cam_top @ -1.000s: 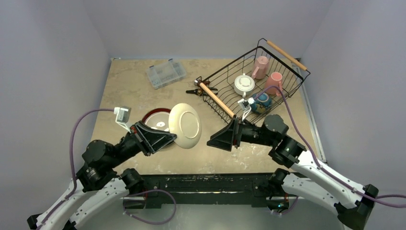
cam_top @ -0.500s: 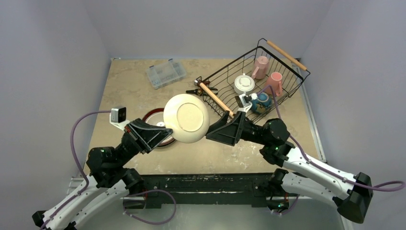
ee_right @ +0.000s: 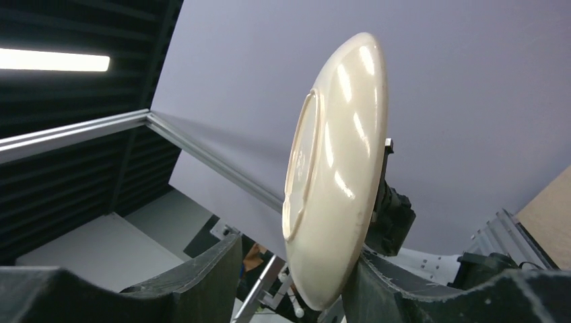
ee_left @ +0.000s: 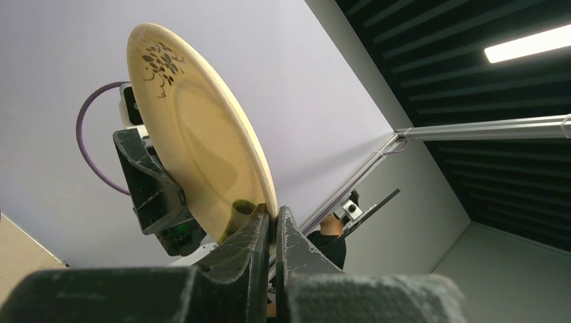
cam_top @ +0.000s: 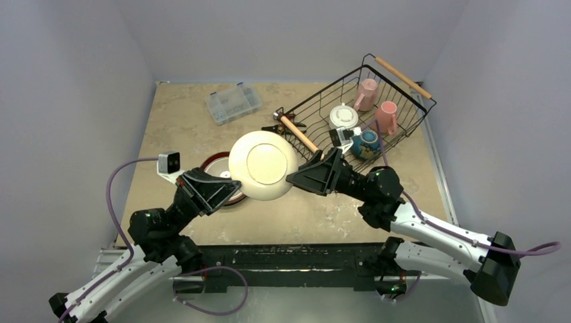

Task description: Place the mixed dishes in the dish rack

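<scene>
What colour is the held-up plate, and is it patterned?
The plate is cream, with a small dark-brown speckled motif near its rim; clearest in the left wrist view.

Both arms extended, grippers meeting over mid-table.
Left gripper [cam_top: 239, 191]: jaws clamped on the near-left rim of the cream plate [cam_top: 262, 165]. Right gripper [cam_top: 293, 180]: jaws spread, straddling the right rim. Both wrists angled upward.

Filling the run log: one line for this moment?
left end effector: shut on cream plate | right end effector: open astride its rim | phase: handover
</scene>
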`<control>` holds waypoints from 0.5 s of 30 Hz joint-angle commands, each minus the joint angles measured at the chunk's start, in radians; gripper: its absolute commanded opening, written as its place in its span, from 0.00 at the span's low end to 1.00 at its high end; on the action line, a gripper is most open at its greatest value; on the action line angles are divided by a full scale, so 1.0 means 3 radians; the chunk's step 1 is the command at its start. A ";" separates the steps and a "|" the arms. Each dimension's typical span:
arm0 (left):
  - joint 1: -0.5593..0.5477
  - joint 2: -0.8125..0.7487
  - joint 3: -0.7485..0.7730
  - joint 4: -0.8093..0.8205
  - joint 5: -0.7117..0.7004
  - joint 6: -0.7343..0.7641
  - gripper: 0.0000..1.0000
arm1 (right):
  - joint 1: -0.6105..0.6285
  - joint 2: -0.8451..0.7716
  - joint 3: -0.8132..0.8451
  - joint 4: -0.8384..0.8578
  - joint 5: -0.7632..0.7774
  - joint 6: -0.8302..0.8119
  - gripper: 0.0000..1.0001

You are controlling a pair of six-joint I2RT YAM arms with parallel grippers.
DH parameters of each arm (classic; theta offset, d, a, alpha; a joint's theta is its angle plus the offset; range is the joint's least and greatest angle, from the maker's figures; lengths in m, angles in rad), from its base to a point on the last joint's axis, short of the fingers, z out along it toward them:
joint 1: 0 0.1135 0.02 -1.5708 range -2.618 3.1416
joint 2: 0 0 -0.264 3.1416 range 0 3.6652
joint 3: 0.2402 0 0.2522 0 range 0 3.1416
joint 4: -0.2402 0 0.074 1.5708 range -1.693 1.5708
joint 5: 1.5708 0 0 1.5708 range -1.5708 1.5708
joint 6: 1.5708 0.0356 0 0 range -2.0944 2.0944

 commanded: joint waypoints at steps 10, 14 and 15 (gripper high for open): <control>0.0009 -0.0109 -0.0113 -0.0394 -0.0007 0.0039 0.00 | 0.0047 0.0043 0.0233 0.0102 0.0187 -0.0005 0.00; 0.0009 -0.0199 0.0027 -0.1149 -0.0013 0.0171 0.28 | 0.0043 -0.0064 0.0434 -0.0397 0.0216 -0.0267 0.00; 0.0007 -0.0243 0.0073 -0.1345 -0.0026 0.0215 0.39 | 0.0041 -0.0114 0.0514 -0.0624 0.0258 -0.0378 0.00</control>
